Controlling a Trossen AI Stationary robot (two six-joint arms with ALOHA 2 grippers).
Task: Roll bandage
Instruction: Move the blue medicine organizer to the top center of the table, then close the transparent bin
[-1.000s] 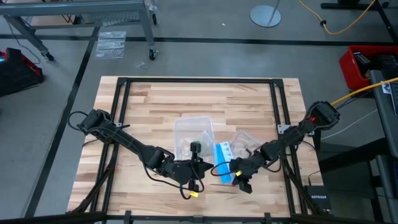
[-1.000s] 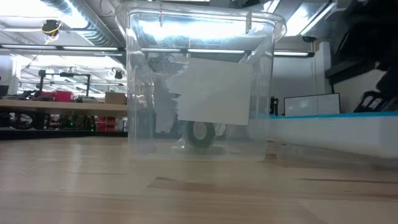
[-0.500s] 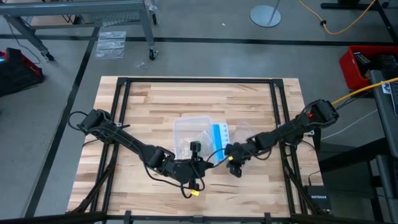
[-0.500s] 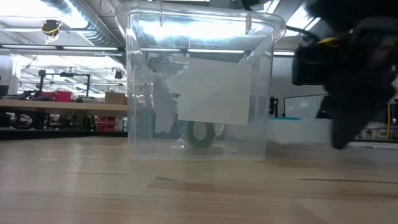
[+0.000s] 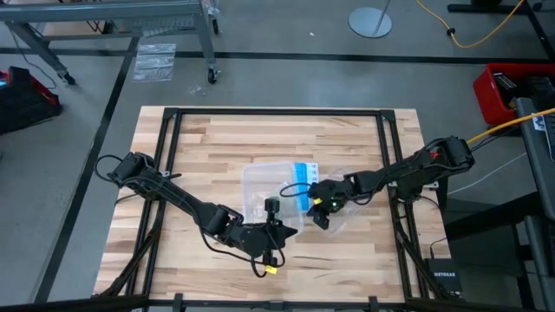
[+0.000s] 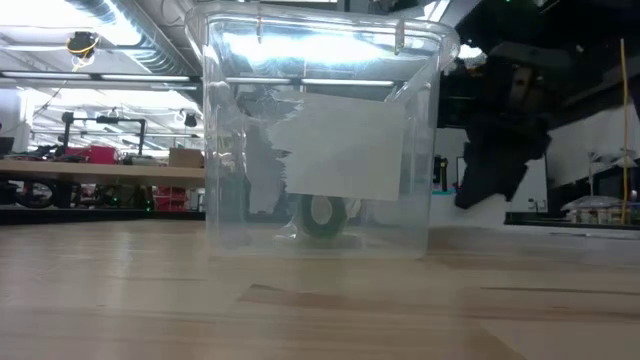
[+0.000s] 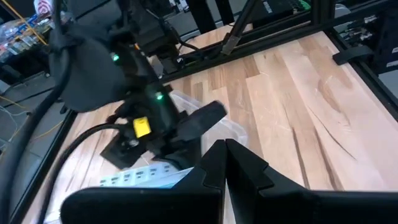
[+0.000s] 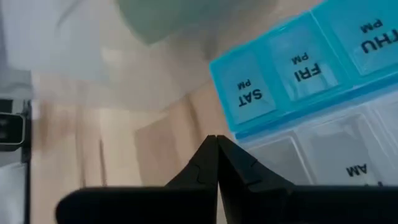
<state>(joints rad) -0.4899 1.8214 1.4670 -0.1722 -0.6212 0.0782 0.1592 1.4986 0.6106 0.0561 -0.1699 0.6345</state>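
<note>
Centrally, bandage (image 6: 322, 216) rolled inside clear container (image 5: 260, 178), pill organizer (image 8: 323, 81) alongside

Clear plastic box (image 5: 270, 186) mid-frame on wood table (image 5: 208, 139). Blue and white pill box (image 5: 303, 178) touching its right side.

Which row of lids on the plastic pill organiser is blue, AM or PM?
The PM row of the blue-and-white plastic pill organiser: its lids marked SAT, FRI and THU are blue, while the AM row beside it is whitish.
</note>
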